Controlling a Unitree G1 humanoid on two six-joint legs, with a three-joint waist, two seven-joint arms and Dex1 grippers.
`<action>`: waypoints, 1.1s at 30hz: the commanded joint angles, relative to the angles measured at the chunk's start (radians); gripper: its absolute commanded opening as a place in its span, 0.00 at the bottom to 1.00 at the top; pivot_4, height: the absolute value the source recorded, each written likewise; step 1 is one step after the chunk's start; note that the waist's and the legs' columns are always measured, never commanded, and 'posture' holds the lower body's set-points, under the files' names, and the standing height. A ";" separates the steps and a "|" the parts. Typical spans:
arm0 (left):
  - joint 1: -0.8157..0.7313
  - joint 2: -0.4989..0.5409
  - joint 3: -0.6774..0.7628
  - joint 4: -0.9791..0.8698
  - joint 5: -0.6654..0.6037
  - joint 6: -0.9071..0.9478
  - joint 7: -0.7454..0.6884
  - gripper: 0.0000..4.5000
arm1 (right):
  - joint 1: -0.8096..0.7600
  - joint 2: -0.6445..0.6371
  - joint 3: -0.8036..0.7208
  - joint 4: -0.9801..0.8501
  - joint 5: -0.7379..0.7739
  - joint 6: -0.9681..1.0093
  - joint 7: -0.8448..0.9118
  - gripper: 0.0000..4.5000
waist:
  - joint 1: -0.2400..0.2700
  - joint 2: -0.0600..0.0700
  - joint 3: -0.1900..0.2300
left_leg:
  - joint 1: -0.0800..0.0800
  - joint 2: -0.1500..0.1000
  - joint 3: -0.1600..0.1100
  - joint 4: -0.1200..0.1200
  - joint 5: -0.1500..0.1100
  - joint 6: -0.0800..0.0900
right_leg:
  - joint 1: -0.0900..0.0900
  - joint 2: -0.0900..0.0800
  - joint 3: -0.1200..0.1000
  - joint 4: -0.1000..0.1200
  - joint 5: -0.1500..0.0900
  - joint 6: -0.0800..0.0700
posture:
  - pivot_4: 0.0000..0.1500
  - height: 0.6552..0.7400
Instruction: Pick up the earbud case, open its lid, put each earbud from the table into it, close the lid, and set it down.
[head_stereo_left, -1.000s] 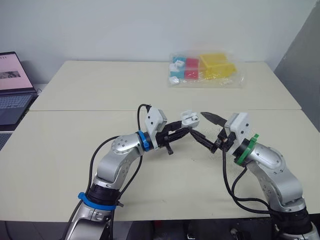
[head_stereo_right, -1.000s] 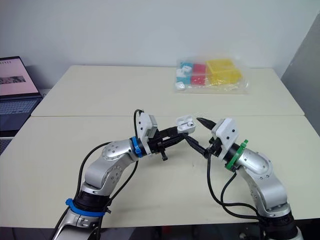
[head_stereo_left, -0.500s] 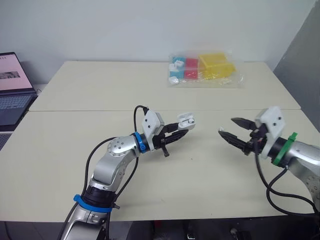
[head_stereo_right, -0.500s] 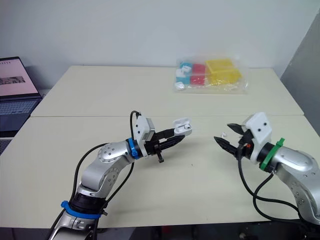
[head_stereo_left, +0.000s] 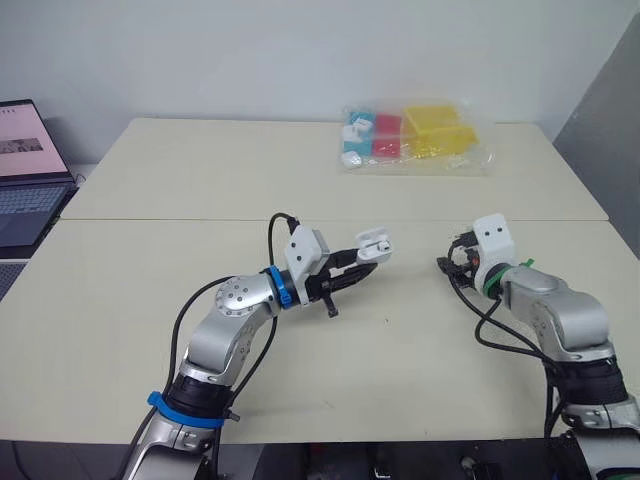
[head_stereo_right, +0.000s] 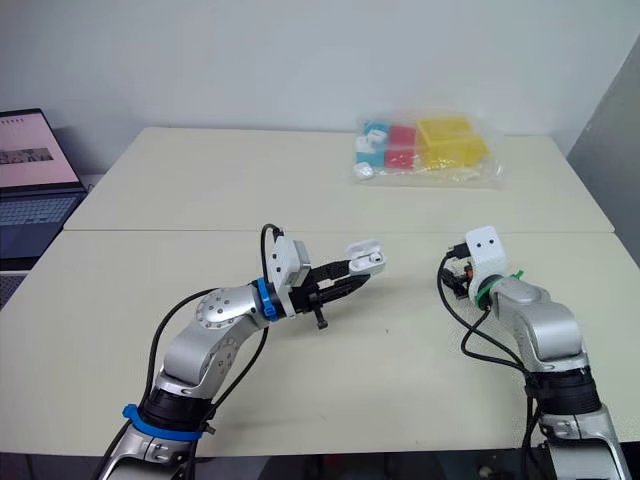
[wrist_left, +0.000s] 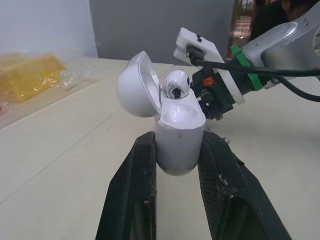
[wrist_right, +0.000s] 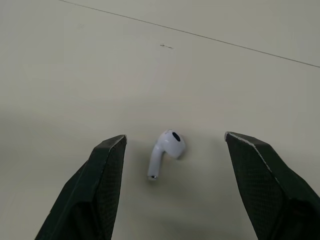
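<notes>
Right wrist view shows earbud (wrist_right: 166, 150) lying within spread right tool (wrist_right: 175, 138).

Bright, even indoor light, pale table (head_stereo_left: 150, 180) evenly lit, faint soft shadow beside the earbud (wrist_right: 167, 146)

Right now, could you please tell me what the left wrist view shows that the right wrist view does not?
Left wrist view: the left gripper shut on the earbud case, lid open, a seated earbud inside, with a bag of yellow blocks beyond. Right wrist view: the open right gripper straddling a loose earbud lying on the table, untouched. Both share the beige table.
</notes>
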 joint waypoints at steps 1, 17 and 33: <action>-0.005 -0.004 -0.002 -0.019 -0.004 -0.020 -0.005 0.17 | -0.035 0.034 -0.027 0.041 -0.031 -0.045 -0.025 0.73 | 0.000 0.000 0.000 | 0.000 0.000 0.000 0.000 0.000 0.000 | 0.000 0.000 0.000 0.000 0.000 0.000 | 1.00 1.00; -0.001 0.001 -0.002 -0.029 0.001 -0.020 -0.003 0.17 | -0.035 0.074 -0.039 0.091 -0.068 -0.030 -0.009 0.43 | -0.001 0.000 0.000 | 0.001 0.000 0.000 0.000 0.000 0.000 | 0.000 0.000 0.000 0.002 0.000 0.000 | 1.00 1.00; 0.016 0.021 0.002 -0.050 0.002 -0.017 -0.005 0.17 | 0.094 -0.277 0.036 -0.148 0.005 -0.197 0.512 0.10 | 0.000 0.000 0.000 | 0.001 0.000 -0.001 0.000 0.000 0.000 | 0.000 0.000 -0.001 0.000 0.000 0.000 | 1.00 1.00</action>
